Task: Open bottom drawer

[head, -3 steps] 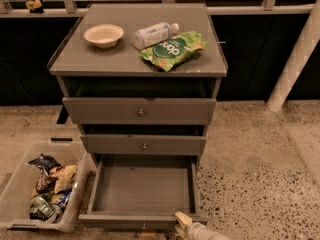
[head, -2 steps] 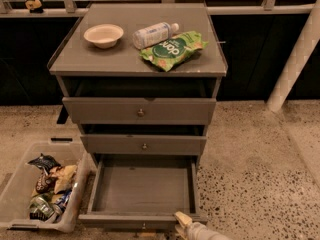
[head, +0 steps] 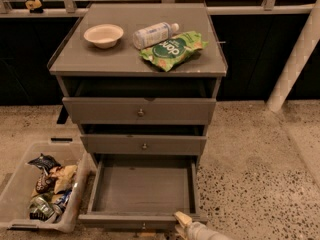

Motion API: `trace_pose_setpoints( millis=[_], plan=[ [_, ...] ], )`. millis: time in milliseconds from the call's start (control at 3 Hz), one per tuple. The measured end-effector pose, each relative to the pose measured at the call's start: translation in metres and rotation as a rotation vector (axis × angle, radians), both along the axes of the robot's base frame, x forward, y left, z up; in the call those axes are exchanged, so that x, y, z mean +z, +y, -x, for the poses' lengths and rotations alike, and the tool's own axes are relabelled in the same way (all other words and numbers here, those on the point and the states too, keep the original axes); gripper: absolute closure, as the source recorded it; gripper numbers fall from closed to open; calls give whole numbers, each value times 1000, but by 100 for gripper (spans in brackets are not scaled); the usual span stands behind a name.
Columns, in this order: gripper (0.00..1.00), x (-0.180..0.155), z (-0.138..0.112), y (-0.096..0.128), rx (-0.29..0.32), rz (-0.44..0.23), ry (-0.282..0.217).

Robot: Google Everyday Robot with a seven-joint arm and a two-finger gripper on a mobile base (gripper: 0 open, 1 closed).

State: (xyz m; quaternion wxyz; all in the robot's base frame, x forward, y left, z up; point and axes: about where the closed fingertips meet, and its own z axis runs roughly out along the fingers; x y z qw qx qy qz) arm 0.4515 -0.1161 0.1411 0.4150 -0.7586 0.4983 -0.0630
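At the drawer's front lip: the pale, cream-tipped end effector (head: pixel 186 223) sits at the bottom edge of the view, touching or just beside the right part of the front panel.
End effector state: it is partly open, but I cannot tell exactly how far, or whether it has hold of anything.
Task's thing: the shallow grey bottom drawer (head: pixel 142 189) lies up and left of the end effector, pulled well out and empty. Its small round metal knob (head: pixel 144 226) is just to the left.
Progress: the opening looks essentially done.
Risk: more pulling could drag the drawer off its runners. A sideways retreat could snag the front panel or knock the clear plastic bin (head: pixel 15 189) of snack packets, far left.
Surface: speckled stone floor (head: pixel 250 184) to the right, hard and level.
Room: well beyond, the grey cabinet top (head: pixel 75 59) carries a beige bowl (head: pixel 103 35), a lying clear bottle (head: pixel 154 34) and a green crisp bag (head: pixel 172 49). Dark panels stand behind, and a white pillar (head: pixel 295 59) is far right.
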Motion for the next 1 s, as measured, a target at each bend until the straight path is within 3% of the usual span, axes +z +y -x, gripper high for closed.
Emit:
trace_pose_setpoints(
  millis=[333,667,1000],
  plan=[
    [16,0,0,0,0,0,0],
    [0,0,0,0,0,0,0],
    [0,0,0,0,0,0,0]
  ],
)
